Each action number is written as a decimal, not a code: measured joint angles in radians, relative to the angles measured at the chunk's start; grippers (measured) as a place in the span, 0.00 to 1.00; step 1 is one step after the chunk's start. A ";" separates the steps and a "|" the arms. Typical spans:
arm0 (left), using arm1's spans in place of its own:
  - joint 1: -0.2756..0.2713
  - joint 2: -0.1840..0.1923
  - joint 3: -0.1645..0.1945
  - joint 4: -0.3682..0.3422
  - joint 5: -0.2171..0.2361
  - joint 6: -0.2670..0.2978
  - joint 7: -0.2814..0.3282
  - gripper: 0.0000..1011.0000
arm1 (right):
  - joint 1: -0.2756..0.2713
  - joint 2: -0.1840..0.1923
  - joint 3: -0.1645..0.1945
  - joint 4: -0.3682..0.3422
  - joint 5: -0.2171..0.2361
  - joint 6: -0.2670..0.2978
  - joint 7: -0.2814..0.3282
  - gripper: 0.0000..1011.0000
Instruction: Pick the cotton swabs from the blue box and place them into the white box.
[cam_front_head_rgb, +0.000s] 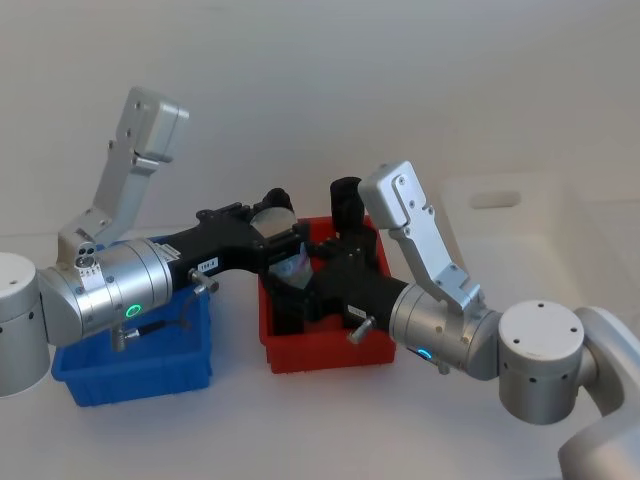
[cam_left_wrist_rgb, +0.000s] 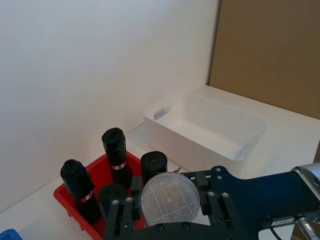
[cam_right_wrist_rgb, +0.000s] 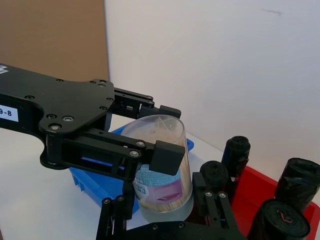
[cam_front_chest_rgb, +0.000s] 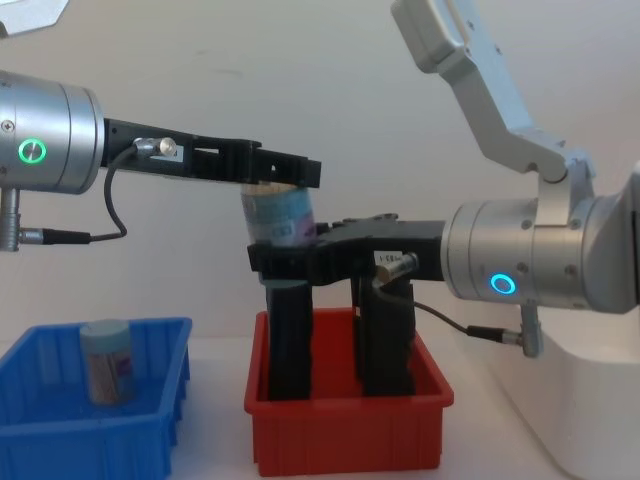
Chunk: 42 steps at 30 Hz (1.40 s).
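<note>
Head view: the left arm comes in from the left and lies flat. It reaches over the blue box toward the red bin. The left end effector is above the red bin. The right arm bends at its elbow and reaches to the left, so the right end effector meets the left one there. A tub of cotton swabs is up in the air between them. The white box sits on the desk, to the right of the red bin.

Left wrist view: we look down on the round top of the tub of cotton swabs. The left fingers press on its sides, so the left end effector grips it. Black rolls stand in the red bin below. The white box is farther off.

Right wrist view: the left end effector squeezes the tub near its top. The right end effector sits around the bottom of the tub. I cannot tell if it is squeezing.

Chest view: both arms are held level. The left end effector is at the top of the tub and the right end effector is lower down. A second tub stands in the blue box.
</note>
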<state>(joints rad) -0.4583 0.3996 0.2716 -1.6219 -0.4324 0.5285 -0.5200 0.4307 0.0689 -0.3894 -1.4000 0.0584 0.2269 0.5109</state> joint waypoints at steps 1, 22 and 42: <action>0.000 0.000 0.000 0.000 0.000 0.000 0.000 0.64 | 0.002 -0.001 0.000 0.004 0.002 -0.002 0.002 0.73; 0.000 0.000 0.000 0.000 0.000 0.000 0.000 0.88 | 0.016 -0.007 -0.009 0.024 0.016 -0.018 0.008 0.65; 0.000 0.000 0.000 0.000 0.000 0.000 0.000 0.99 | 0.001 0.005 -0.013 0.001 0.017 0.005 -0.040 0.65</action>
<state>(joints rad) -0.4582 0.3996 0.2716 -1.6219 -0.4324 0.5285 -0.5201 0.4314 0.0741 -0.4021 -1.3989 0.0755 0.2317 0.4713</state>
